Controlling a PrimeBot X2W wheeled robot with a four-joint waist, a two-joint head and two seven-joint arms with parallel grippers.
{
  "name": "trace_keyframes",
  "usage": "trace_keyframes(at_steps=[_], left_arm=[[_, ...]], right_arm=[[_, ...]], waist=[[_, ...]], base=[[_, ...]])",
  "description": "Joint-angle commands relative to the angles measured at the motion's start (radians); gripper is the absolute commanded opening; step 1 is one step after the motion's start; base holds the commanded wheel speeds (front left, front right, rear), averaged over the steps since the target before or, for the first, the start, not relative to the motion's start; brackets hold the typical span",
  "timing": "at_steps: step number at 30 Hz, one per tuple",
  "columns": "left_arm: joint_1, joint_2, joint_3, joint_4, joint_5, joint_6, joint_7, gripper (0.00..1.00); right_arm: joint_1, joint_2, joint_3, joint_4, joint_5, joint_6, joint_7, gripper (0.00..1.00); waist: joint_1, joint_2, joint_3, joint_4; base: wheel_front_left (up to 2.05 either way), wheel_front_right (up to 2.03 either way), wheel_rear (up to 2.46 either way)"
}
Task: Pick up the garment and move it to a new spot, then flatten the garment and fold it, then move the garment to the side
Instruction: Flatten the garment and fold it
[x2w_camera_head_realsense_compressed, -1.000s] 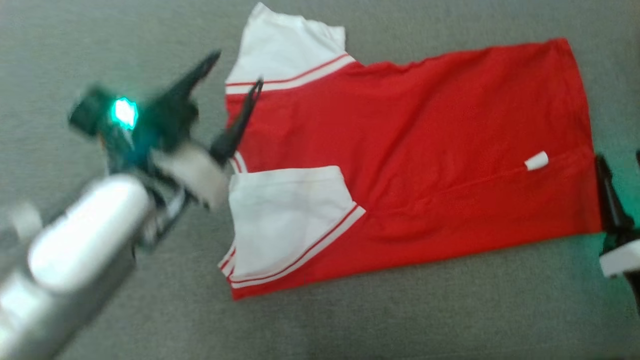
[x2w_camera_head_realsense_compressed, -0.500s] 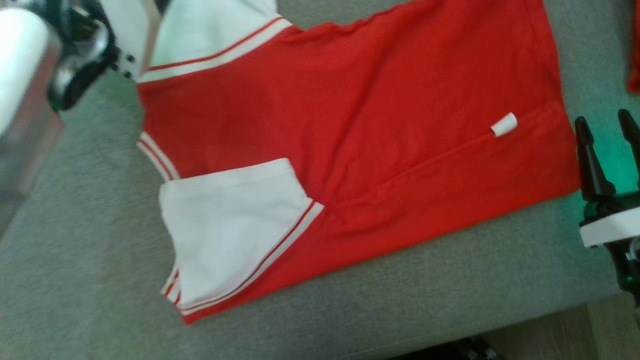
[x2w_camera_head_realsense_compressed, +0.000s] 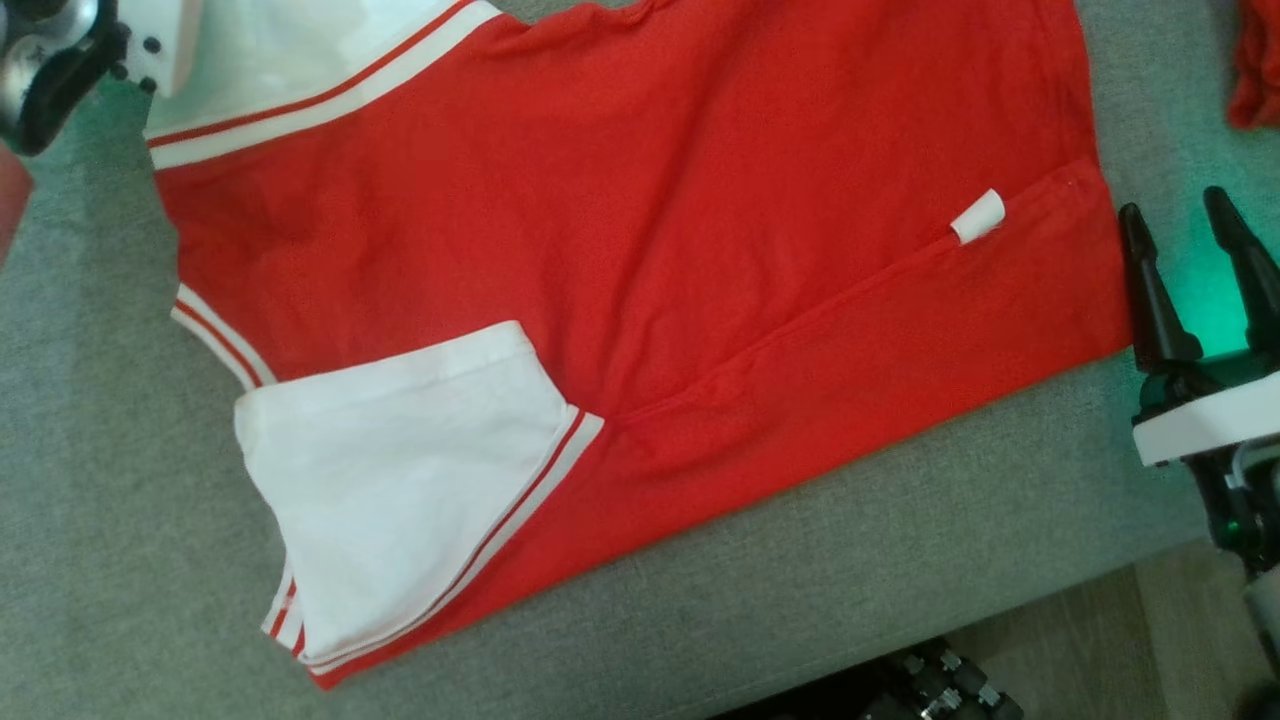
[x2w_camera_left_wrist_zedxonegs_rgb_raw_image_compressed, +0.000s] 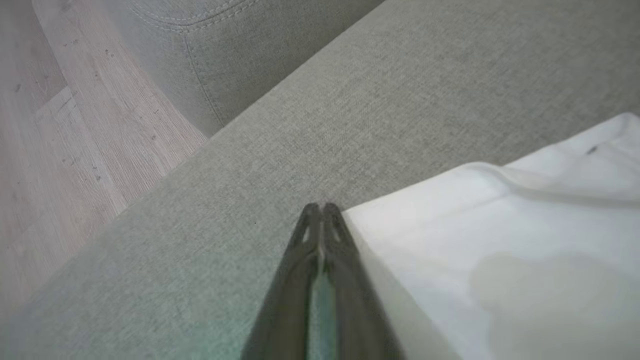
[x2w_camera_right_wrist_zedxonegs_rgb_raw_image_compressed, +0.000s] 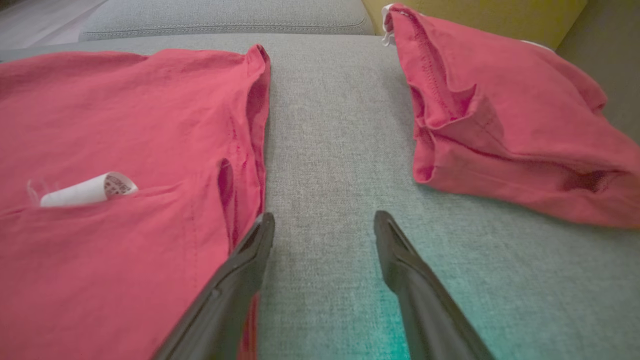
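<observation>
Garment (x2w_camera_head_realsense_compressed: 640, 250): red with white sleeves, spread flat on the grey sofa cushion (x2w_camera_head_realsense_compressed: 900, 560), sleeves toward the robot's left, hem toward its right. Nearest, below the cushion's front edge, a strip of wood floor (x2w_camera_head_realsense_compressed: 1150, 640). Next up, the near sleeve (x2w_camera_head_realsense_compressed: 400, 480), folded inward over the red body, striped cuff slanting across it. Further in, a long crease across the red cloth, with a small white label (x2w_camera_head_realsense_compressed: 978, 216) curled at its hem end. Beside the hem, right gripper (x2w_camera_head_realsense_compressed: 1172, 203): fingers spread apart over bare cushion, one fingertip just at the hem's edge. Far on the left, left gripper (x2w_camera_left_wrist_zedxonegs_rgb_raw_image_compressed: 318, 206): fingers pressed together, tips just beside the corner of the far sleeve (x2w_camera_left_wrist_zedxonegs_rgb_raw_image_compressed: 500, 240); cloth pinched or not, cannot tell. Farthest back on the right, a second red cloth (x2w_camera_right_wrist_zedxonegs_rgb_raw_image_compressed: 500, 115), crumpled, well apart from the hem.
</observation>
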Motion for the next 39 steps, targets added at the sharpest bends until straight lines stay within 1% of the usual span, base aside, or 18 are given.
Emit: trace_keyframes(at_steps=[1, 6, 11, 14, 18, 20, 21, 26, 32, 35, 37, 39], left_arm=[[-0.023, 0.039, 0.020, -0.004, -0.008, -0.003, 0.005, 0.00], [-0.037, 0.022, 0.006, -0.014, -0.017, -0.009, -0.020, 0.00], [-0.065, 0.005, -0.010, -0.047, -0.007, -0.012, -0.083, 0.00], [-0.081, -0.003, -0.018, -0.069, -0.002, -0.013, -0.124, 0.00], [-0.089, -0.011, -0.033, -0.098, -0.009, -0.014, -0.144, 0.00], [-0.093, -0.013, -0.049, -0.121, -0.015, -0.015, -0.151, 0.00], [-0.096, -0.013, -0.067, -0.145, -0.025, -0.015, -0.153, 0.00], [-0.110, -0.006, -0.108, -0.196, -0.046, -0.015, -0.161, 0.00], [-0.127, -0.005, -0.142, -0.219, -0.059, -0.015, -0.177, 0.00], [-0.134, -0.006, -0.157, -0.223, -0.062, -0.015, -0.185, 0.00], [-0.138, -0.007, -0.168, -0.226, -0.065, -0.015, -0.191, 0.00], [-0.144, -0.008, -0.179, -0.226, -0.069, -0.015, -0.194, 0.00]], right_arm=[[0.012, -0.026, 0.003, -0.013, 0.001, -0.001, -0.012, 1.00], [-0.010, -0.053, -0.017, -0.022, 0.004, -0.001, -0.013, 1.00], [-0.067, -0.100, -0.017, -0.056, 0.006, -0.001, -0.008, 1.00], [-0.114, -0.122, 0.002, -0.068, 0.017, -0.001, 0.019, 1.00], [-0.159, -0.139, 0.047, -0.059, 0.060, -0.001, 0.083, 1.00], [-0.196, -0.156, 0.077, -0.038, 0.094, -0.001, 0.130, 1.00], [-0.240, -0.176, 0.100, -0.004, 0.124, -0.001, 0.173, 1.00], [-0.359, -0.230, 0.162, 0.094, 0.140, -0.001, 0.261, 1.00], [-0.467, -0.255, 0.252, 0.184, 0.175, -0.001, 0.328, 1.00], [-0.508, -0.263, 0.295, 0.223, 0.184, -0.001, 0.346, 1.00], [-0.531, -0.269, 0.322, 0.249, 0.188, -0.001, 0.356, 0.98], [-0.554, -0.276, 0.350, 0.273, 0.192, -0.001, 0.367, 0.99]], waist=[[-0.0001, 0.0001, -0.001, 0.005], [-0.0001, 0.0001, -0.013, 0.031], [-0.0001, 0.0001, -0.031, 0.067], [-0.0001, 0.0001, -0.040, 0.088], [-0.0001, 0.0001, -0.048, 0.109], [-0.0001, 0.0001, -0.050, 0.123], [-0.0001, 0.0001, -0.049, 0.138], [-0.0001, 0.0001, -0.044, 0.174], [-0.0001, 0.0001, -0.042, 0.203], [-0.0001, 0.0001, -0.042, 0.213], [-0.0001, 0.0001, -0.042, 0.218], [-0.0001, 0.0001, -0.042, 0.222]], base=[[0.00, 0.00, 0.00], [0.00, 0.00, 0.00], [0.00, 0.00, 0.00], [0.00, 0.00, 0.00], [0.00, 0.00, 0.00], [0.00, 0.00, 0.00], [0.00, 0.00, 0.00], [0.00, 0.00, 0.00], [0.00, 0.00, 0.00], [0.00, 0.00, 0.00], [0.00, 0.00, 0.00], [0.00, 0.00, 0.00]])
